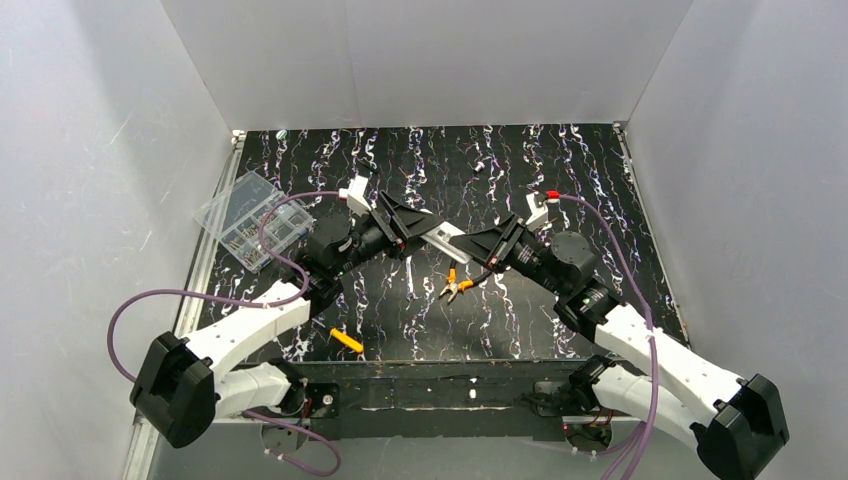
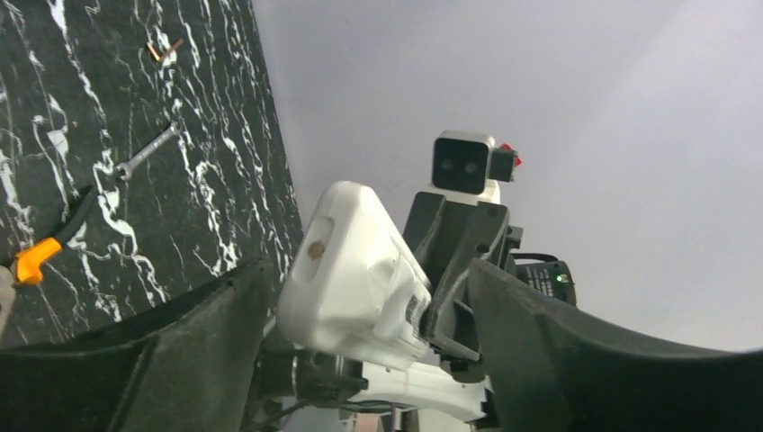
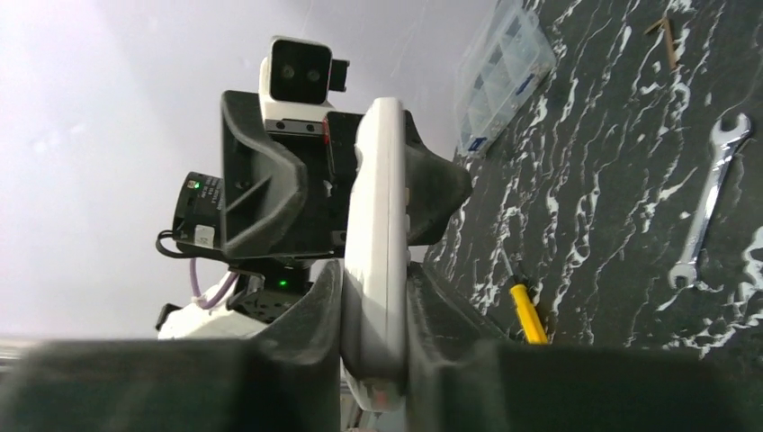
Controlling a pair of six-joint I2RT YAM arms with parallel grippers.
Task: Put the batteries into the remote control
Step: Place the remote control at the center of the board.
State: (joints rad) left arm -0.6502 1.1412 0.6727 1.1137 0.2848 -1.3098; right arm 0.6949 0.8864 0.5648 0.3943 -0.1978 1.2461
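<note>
The white remote control (image 1: 445,238) hangs above the table's middle, between both grippers. My right gripper (image 1: 484,245) is shut on it. In the right wrist view the remote (image 3: 378,207) stands edge-on, clamped between the pads (image 3: 376,274). My left gripper (image 1: 412,226) is open, its fingers on either side of the remote's other end. In the left wrist view the remote's back (image 2: 355,270) shows between the spread fingers (image 2: 367,270). Two small red-orange batteries (image 2: 164,51) lie on the table, also seen in the right wrist view (image 3: 668,36).
Yellow-and-black pliers (image 1: 455,285) and a small wrench (image 1: 410,275) lie under the grippers. A yellow-handled tool (image 1: 347,340) lies near the front edge. A clear compartment box (image 1: 252,220) sits at the left edge. White walls enclose the black marbled table (image 1: 560,170).
</note>
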